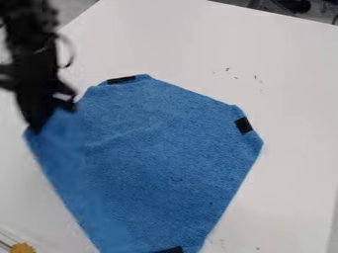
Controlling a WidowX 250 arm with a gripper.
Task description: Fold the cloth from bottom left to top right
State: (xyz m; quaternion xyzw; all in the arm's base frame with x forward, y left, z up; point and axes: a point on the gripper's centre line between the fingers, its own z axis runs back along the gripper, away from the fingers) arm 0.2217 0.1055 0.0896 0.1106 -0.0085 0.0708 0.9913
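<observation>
"Well, start near you: the blue cloth (172, 163) spreads over the white table (297, 99), one dark patch (168, 250) at its near edge."

"And where does it lie from your tool?"

"Go up its long left side and you meet your gripper (51, 118), over the left corner. From there, most of the cloth lies to your right and nearer. That's what your move turns on."

"Are you holding that corner or not?"

"You can't tell from this; neither can I. I'd make sure of the grip before you lift."

"Then which way would you carry it?"

"Rightward across the cloth, I'd judge, angling slightly nearer. The right-hand patch (243, 125) makes a fair mark for you. Don't aim for the far patch (121, 79); it sits much closer to your gripper, and you'd risk folding only a small flap."
</observation>
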